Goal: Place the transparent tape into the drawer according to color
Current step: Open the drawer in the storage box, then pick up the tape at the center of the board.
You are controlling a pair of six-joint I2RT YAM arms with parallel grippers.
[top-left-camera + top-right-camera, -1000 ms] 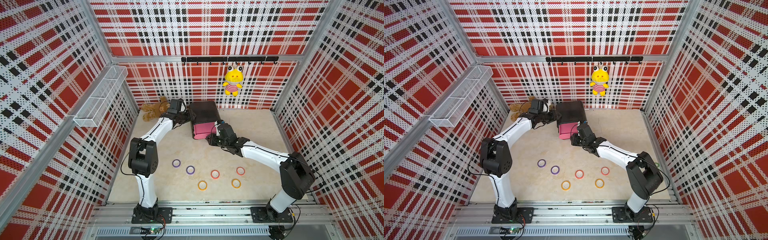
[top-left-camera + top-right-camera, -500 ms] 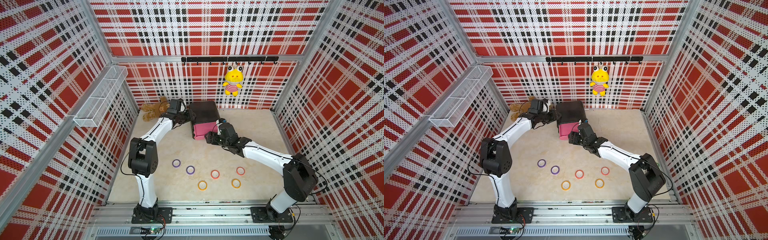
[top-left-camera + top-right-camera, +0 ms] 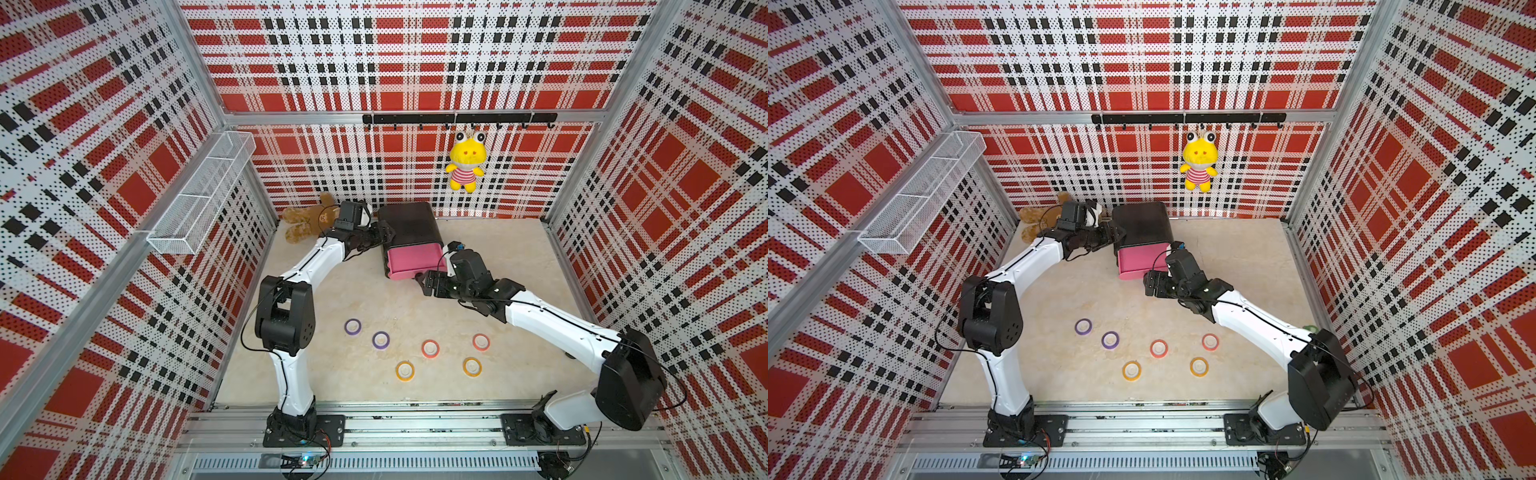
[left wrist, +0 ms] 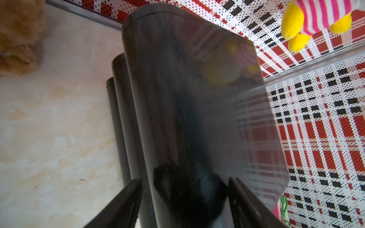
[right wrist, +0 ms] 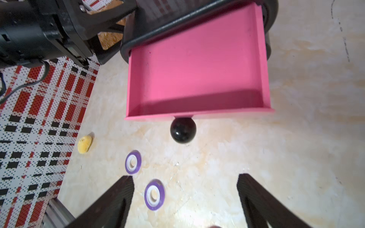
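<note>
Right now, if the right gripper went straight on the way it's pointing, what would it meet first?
Probably the black knob of the pulled-out pink drawer: in the right wrist view it sits centred ahead of the open right gripper, nothing between. Height is uncertain.

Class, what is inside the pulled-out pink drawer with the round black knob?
The pink drawer shows a bare floor and bare walls. Its rear end sits under the black rounded chest, so that part is hidden.

Yellow plush frog (image 3: 466, 166) on black hook rail (image 3: 415, 119), brown teddy bear (image 3: 305, 222) on floor, white wire wall basket (image 3: 203, 195)
</note>
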